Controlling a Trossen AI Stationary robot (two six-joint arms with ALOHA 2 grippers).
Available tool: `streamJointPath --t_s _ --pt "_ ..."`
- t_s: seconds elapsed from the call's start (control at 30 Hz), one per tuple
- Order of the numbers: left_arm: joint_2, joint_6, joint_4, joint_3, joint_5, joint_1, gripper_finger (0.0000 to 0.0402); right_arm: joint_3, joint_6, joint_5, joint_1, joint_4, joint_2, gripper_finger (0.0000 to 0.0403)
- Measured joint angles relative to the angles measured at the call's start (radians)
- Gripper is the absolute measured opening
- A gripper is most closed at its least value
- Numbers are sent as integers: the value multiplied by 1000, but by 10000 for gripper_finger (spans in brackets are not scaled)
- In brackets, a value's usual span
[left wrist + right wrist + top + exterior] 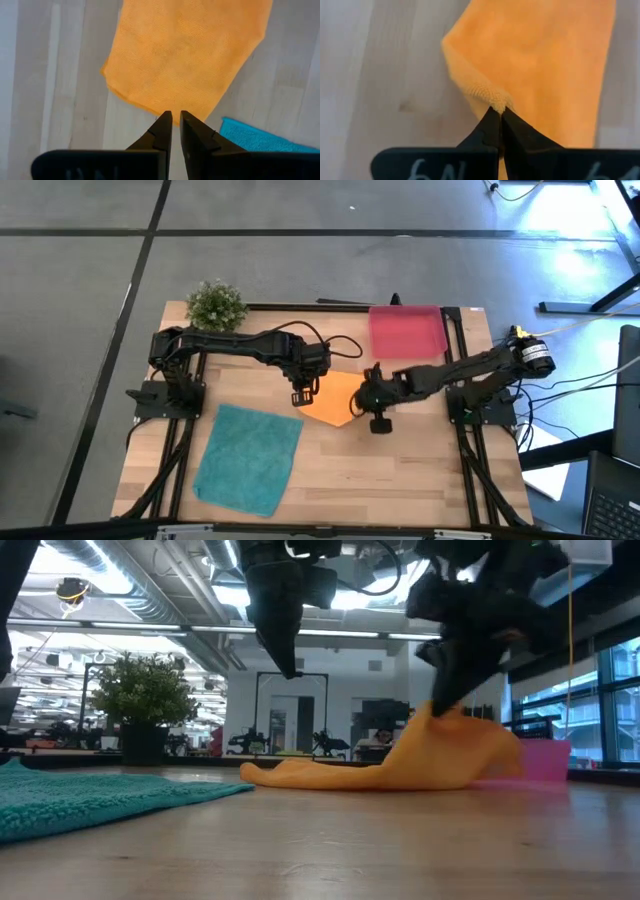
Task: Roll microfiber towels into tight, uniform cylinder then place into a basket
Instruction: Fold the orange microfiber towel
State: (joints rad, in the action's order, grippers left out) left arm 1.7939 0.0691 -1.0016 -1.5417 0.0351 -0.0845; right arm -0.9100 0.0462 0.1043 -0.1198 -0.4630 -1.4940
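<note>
The orange towel (pixel 333 401) lies mid-table, its right part raised like a tent (pixel 450 750) and its left part flat on the wood (pixel 300 775). My right gripper (pixel 497 112) is shut on it. My left gripper (pixel 303 393) hangs well above the towel's left end (pixel 289 668), fingers shut to a thin slit (pixel 175 119) with nothing between them. The teal towel (pixel 248 459) lies spread flat at the near left. The pinkish-red basket (pixel 407 330) stands at the far right. My right gripper pinches a small bunched point on the orange towel's right-hand edge (pixel 495 101) between its two fingertips. The fingers slant down from the table's right side. That edge is lifted off the table; the cloth drapes slack from it, and the towel's left part rests on the wood.
A small green plant (pixel 216 304) stands at the far left corner. Bare wood (pixel 400 470) lies in front of the orange towel and right of the teal one. Black rails run along the table's left and right sides.
</note>
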Motion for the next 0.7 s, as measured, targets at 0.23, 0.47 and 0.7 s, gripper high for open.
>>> streamJointPath --t_s 0.23,0.47,0.7 --pt "0 34 0 0 0 0 27 0 151 -111 109 184 -24 3" --pt "0 61 0 0 0 0 27 -17 228 -237 157 316 -136 3" --pt "0 88 -3 0 0 0 27 -129 353 -243 177 302 -188 3"
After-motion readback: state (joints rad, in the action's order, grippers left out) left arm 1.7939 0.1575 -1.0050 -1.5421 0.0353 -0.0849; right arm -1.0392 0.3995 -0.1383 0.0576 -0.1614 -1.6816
